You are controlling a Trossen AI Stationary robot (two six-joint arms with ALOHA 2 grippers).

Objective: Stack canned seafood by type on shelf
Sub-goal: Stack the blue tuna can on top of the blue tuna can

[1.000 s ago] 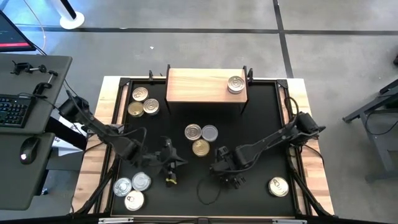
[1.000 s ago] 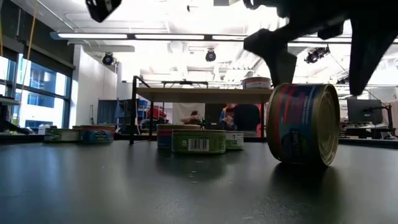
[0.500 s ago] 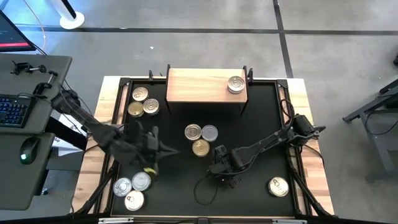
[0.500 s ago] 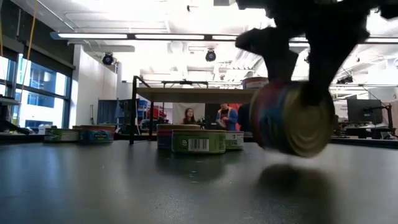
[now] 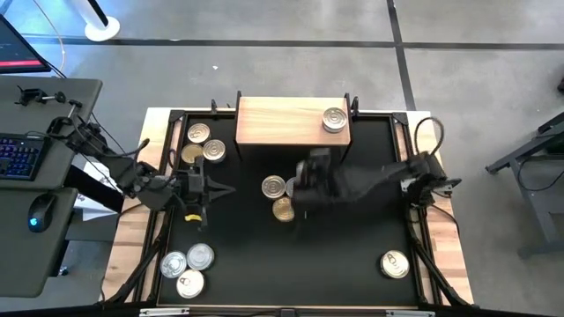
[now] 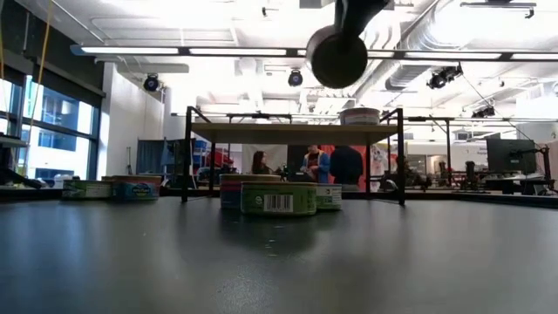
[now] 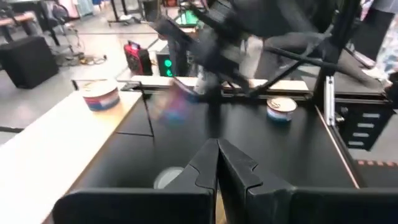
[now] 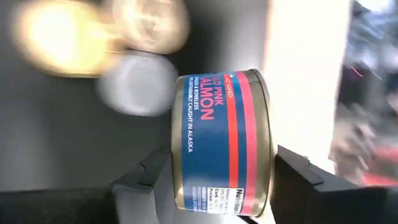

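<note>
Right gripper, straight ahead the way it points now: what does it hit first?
Likely the tin cluster mid-table. The right gripper, holding a salmon tin, hangs high, so it may pass over them.

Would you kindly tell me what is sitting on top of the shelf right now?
One silver-topped tin stands near the right end of the shelf; the rest of its pale top is bare. Nothing covers it.
</note>
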